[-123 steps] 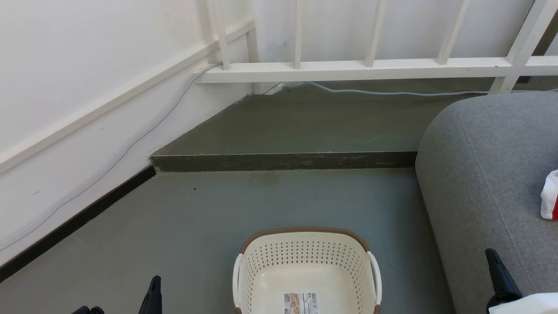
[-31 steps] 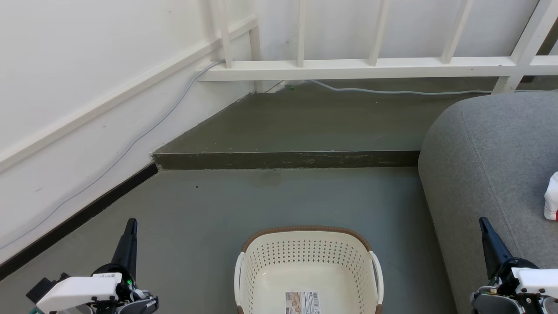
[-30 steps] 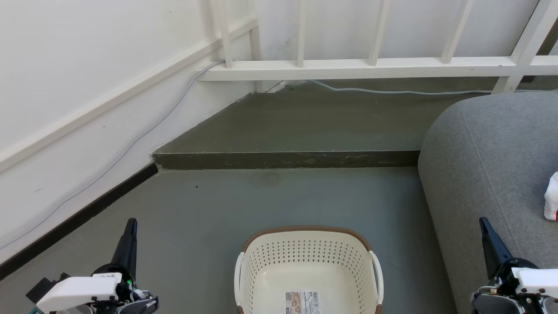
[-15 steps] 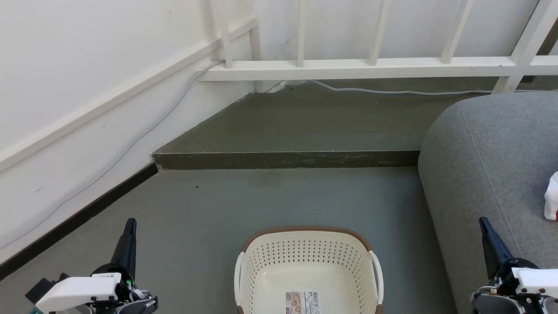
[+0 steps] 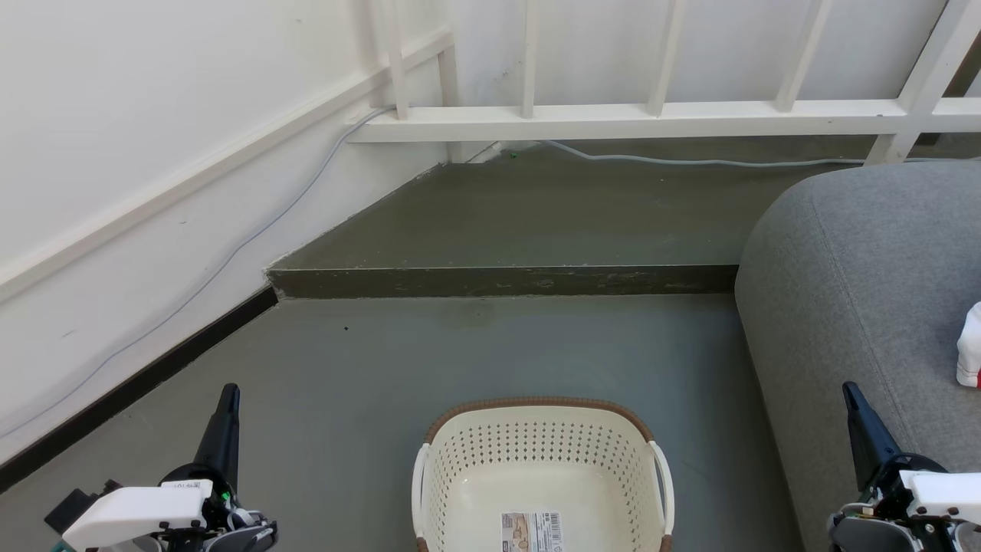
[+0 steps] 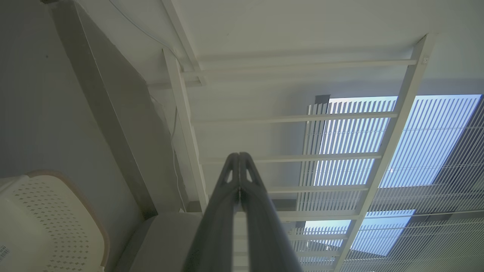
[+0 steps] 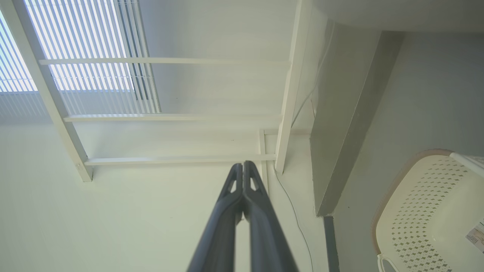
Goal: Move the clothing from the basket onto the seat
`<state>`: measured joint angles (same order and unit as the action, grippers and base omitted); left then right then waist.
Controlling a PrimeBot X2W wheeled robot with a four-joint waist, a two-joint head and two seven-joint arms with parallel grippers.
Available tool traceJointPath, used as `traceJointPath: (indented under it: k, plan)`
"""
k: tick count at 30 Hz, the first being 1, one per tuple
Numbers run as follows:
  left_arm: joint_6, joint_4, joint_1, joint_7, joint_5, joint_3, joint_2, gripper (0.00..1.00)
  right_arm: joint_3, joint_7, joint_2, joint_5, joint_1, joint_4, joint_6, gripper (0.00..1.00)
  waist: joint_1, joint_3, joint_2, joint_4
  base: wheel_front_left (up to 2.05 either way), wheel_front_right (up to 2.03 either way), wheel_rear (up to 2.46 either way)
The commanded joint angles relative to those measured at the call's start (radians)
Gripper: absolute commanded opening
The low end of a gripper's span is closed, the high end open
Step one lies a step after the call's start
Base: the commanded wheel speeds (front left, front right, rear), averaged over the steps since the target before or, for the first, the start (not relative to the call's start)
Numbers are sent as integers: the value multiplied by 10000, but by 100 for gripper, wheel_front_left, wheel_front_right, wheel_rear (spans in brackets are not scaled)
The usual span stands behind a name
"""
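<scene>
Our left gripper (image 5: 229,395) and right gripper (image 5: 850,392) sit closed and empty, since the clothing (image 5: 971,349) lies on the sofa (image 5: 843,268) at right, laundry basket (image 5: 536,446) bare.

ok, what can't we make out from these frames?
- clothing: head view, cut off by the right edge. A white-and-red corner shows on the seat, so how the rest lies is unknown.
- basket: head view, near half cut off by the bottom edge.
- sticker in the basket: print too small to read.

Floor (image 5: 460,360) carries basket (image 5: 536,404) and seat (image 5: 843,268); clothing (image 5: 970,345) lies on seat.
</scene>
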<state>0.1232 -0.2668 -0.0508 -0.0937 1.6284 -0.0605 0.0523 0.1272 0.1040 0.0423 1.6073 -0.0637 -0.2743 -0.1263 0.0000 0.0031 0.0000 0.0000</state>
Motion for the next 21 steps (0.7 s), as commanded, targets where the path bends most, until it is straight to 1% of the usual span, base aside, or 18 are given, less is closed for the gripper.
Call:
traceJointPath:
  k: [1,21]
  plan:
    - [75,225,-556,-45,-43,-346,117,0,-162,69,106,35,-439,297,-44,0,0,0,0,0,0,0,0]
    - [75,223,-560,-84,-83,-394,83,0,-151,78,99,26,-440,297,-44,0,0,0,0,0,0,0,0]
